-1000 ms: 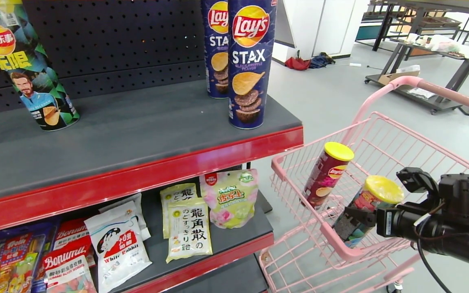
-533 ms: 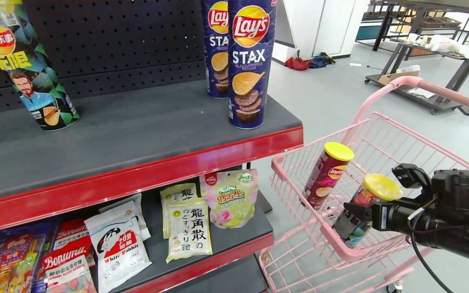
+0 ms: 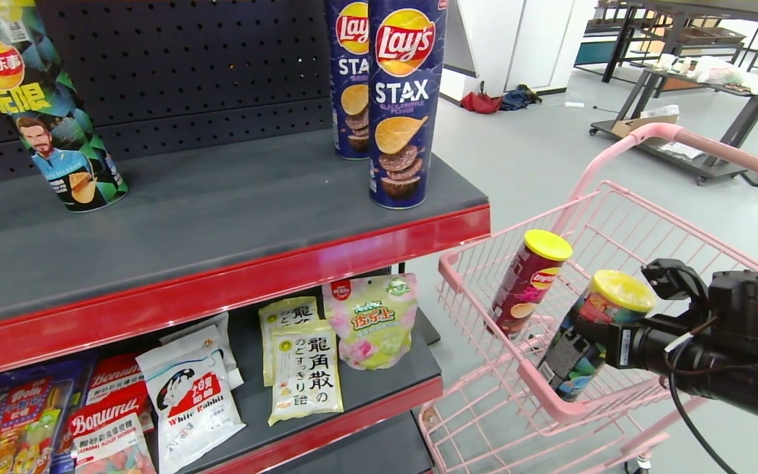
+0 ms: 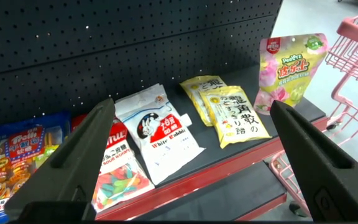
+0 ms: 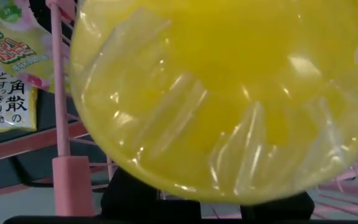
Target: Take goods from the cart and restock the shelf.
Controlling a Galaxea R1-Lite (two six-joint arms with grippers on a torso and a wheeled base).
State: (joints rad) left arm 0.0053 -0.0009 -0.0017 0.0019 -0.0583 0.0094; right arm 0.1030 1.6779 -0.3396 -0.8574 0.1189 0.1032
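A chips can with a yellow lid [image 3: 621, 290] leans in the pink cart [image 3: 446, 268], and my right gripper [image 3: 573, 359] is shut on its body just below the lid. The lid [image 5: 229, 93] sits very close in the right wrist view. A second, dark red can [image 3: 527, 286] with a yellow lid leans against the cart's left side. My left gripper [image 4: 191, 106] hangs open in front of the lower shelf's snack bags [image 4: 160, 134], holding nothing.
The upper shelf board [image 3: 221, 210] holds two tall blue cans [image 3: 405, 105] at its right end and a green can [image 3: 43, 112] at the left, with bare board between. Bags [image 3: 303, 368] lie on the lower shelf. The cart handle [image 3: 714, 148] rises behind.
My right gripper has risen a little with the yellow-lidded can, whose lid now stands higher in the cart. The red can and the shelf goods have not moved.
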